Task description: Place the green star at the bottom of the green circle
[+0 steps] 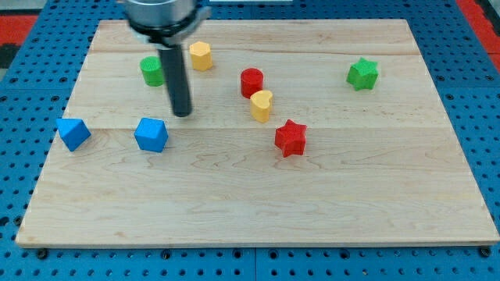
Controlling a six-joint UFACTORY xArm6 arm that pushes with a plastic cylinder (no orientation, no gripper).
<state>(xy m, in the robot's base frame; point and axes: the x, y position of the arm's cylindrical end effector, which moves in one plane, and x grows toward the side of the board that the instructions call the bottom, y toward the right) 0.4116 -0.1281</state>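
Green circle (pixel 151 71), a short cylinder, sits top-left on the wooden board (pixel 258 211), its right edge partly hidden behind the rod. My tip (pixel 182 114) rests just below-right of it, w/ nothing held, no jaws. Green star (pixel 362 74), chunky w/ blunt points, lies far to the view's right, well apart from tip.
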